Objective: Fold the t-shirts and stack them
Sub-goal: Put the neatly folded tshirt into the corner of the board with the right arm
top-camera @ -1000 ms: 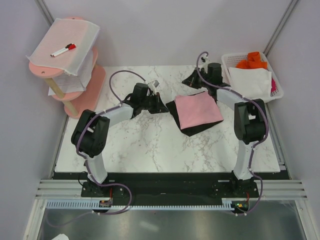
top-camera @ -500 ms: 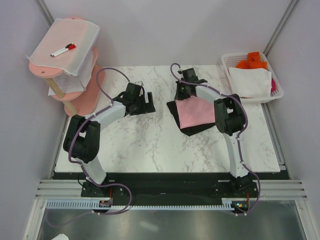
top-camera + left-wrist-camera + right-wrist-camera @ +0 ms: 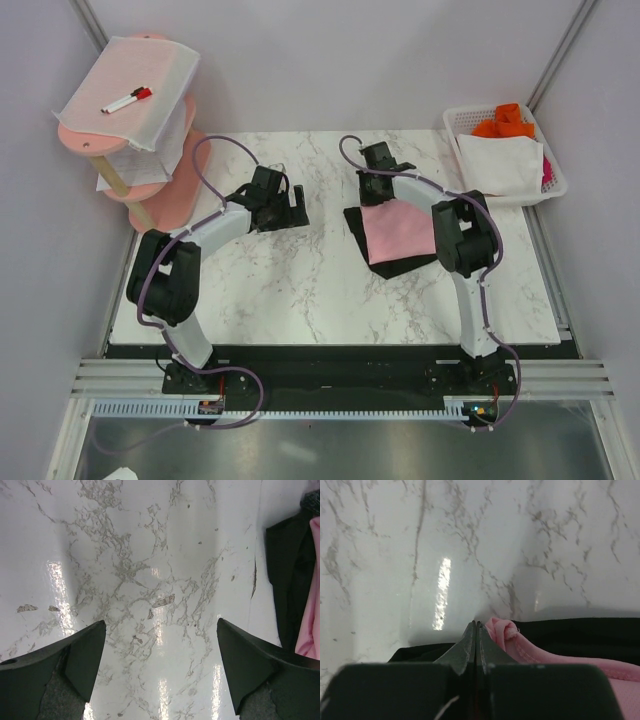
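Note:
A folded light pink t-shirt (image 3: 400,232) lies on top of a folded black t-shirt (image 3: 392,264) right of the table's middle. My right gripper (image 3: 366,191) is shut and low at the stack's far left corner. In the right wrist view its tips (image 3: 476,625) pinch a bunched pink fold (image 3: 502,630), over the black cloth (image 3: 580,635). My left gripper (image 3: 293,208) is open over bare marble, left of the stack. In its wrist view (image 3: 160,622) the black shirt's edge (image 3: 287,560) and a strip of pink (image 3: 311,620) show at the right.
A pink tiered shelf (image 3: 170,195) stands at the back left, with a white mesh sheet (image 3: 150,100) draped over it and a red-capped marker (image 3: 127,100) on top. A white basket (image 3: 455,125) at the back right holds orange (image 3: 503,125) and white (image 3: 500,163) cloth.
My left gripper has opened and drawn back left, away from the shirts. The right arm has come down to the stack's far left corner and is shut.

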`<action>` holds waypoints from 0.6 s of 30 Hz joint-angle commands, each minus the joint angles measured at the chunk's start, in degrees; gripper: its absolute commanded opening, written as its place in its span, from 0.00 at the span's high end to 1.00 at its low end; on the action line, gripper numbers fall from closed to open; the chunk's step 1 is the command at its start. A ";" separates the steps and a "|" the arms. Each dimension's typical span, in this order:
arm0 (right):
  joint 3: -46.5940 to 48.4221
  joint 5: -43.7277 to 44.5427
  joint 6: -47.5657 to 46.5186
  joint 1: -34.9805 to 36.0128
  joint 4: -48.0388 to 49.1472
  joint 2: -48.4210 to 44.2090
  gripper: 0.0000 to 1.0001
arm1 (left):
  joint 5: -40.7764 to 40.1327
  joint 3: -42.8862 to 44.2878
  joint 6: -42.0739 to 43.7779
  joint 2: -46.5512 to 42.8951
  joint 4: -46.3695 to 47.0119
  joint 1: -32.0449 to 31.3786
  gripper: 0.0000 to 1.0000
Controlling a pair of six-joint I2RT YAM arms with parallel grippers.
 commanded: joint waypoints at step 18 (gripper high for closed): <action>-22.22 6.18 -1.07 1.84 -0.67 -23.32 1.00 | -2.75 0.68 2.57 -2.41 -0.66 0.29 0.01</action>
